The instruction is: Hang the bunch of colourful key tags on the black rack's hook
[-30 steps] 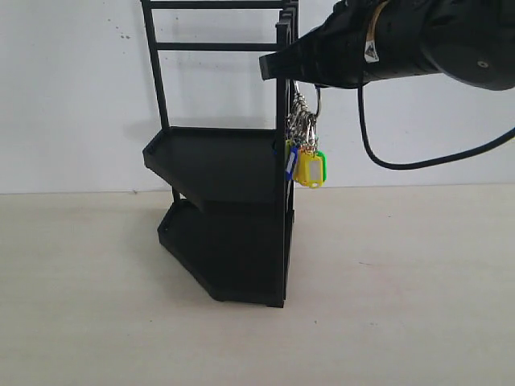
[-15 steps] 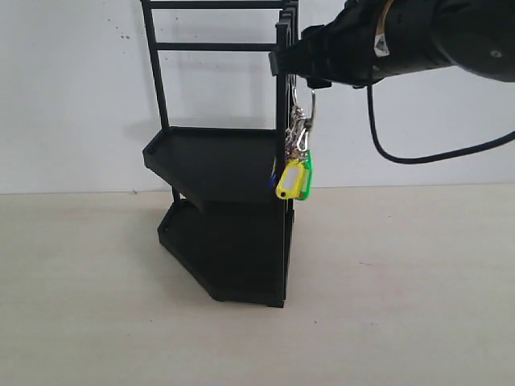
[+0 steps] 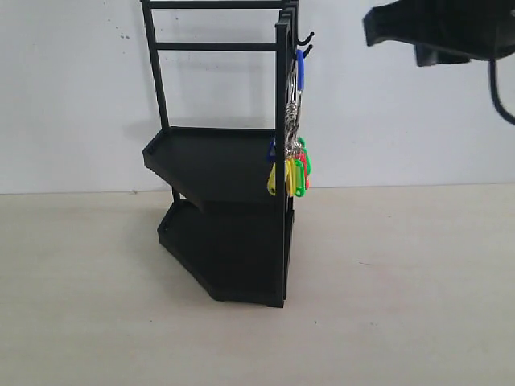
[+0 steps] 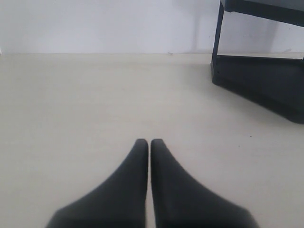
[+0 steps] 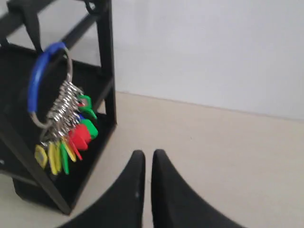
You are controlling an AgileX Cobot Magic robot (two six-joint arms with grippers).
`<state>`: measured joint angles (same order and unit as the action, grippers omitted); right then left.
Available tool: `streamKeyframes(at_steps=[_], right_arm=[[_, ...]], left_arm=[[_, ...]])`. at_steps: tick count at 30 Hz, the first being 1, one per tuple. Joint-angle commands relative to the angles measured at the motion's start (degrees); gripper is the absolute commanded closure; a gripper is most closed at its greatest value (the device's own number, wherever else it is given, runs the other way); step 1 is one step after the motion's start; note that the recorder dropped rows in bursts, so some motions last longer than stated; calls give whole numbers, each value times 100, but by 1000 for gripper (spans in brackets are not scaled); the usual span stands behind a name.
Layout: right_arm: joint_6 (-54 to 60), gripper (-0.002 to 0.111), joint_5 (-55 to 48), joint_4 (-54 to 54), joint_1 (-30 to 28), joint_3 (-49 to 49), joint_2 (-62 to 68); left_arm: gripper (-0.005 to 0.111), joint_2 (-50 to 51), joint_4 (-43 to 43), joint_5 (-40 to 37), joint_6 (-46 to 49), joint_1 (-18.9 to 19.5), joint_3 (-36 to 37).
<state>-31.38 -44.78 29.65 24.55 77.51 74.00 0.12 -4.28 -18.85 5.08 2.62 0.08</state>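
Note:
The colourful key tag bunch [image 3: 290,173] hangs free from a hook [image 3: 303,50] at the top of the black rack [image 3: 225,209]. Its blue-sleeved ring [image 3: 300,68] is looped over the prong, and the green, yellow and red tags dangle beside the upper tray. In the right wrist view the bunch [image 5: 66,142] hangs by its blue sleeve [image 5: 35,80] against the rack post [image 5: 107,61]. My right gripper [image 5: 145,154] [image 3: 372,26] is shut and empty, up high and off to the right of the rack, clear of the bunch. My left gripper [image 4: 149,142] is shut and empty, low over the table.
The rack's lower tray [image 4: 266,90] shows at the far right of the left wrist view. A second, similar hook [image 3: 306,37] sits just above the one in use. A white wall [image 3: 402,121] stands behind the pale table [image 3: 386,305]. A black cable [image 3: 500,96] hangs from the right arm.
My right gripper has let go of the key ring and drawn back to the right and up. The bunch now hangs from the hook by itself, the tags swung in against the rack.

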Motion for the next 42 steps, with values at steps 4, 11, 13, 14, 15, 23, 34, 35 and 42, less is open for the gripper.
streamKeyframes(at_steps=[4,11,13,14,15,23,34,35,42], right_arm=[[325,108,-1411,-194,11,-312,-1044],[347,108,-242,-749,11,-2259,-2774],[347,108,-130,-867,11,-2794,-3183],[320,108,-206,-933,11,-3028,-3391],[298,108,-315,-967,11,-3221,-3581],[298,108,-1414,-964,11,-3634,-4478],[298,108,-1388,-964,-23,-3623,-4822],[298,108,-1374,-964,-82,-3623,-4901],[235,108,-910,-1002,-622,-3623,-5642]], left_arm=[[102,-12,-43,87,-60,-1,-8],[102,-12,-43,87,-60,-1,-8],[102,-12,-43,87,-60,-1,-8],[102,-12,-43,87,-60,-1,-8],[102,-12,-43,87,-60,-1,-8],[102,-12,-43,87,-60,-1,-8],[102,-12,-43,87,-60,-1,-8],[102,-12,-43,87,-60,-1,-8],[102,-12,-43,87,-60,-1,-8]])
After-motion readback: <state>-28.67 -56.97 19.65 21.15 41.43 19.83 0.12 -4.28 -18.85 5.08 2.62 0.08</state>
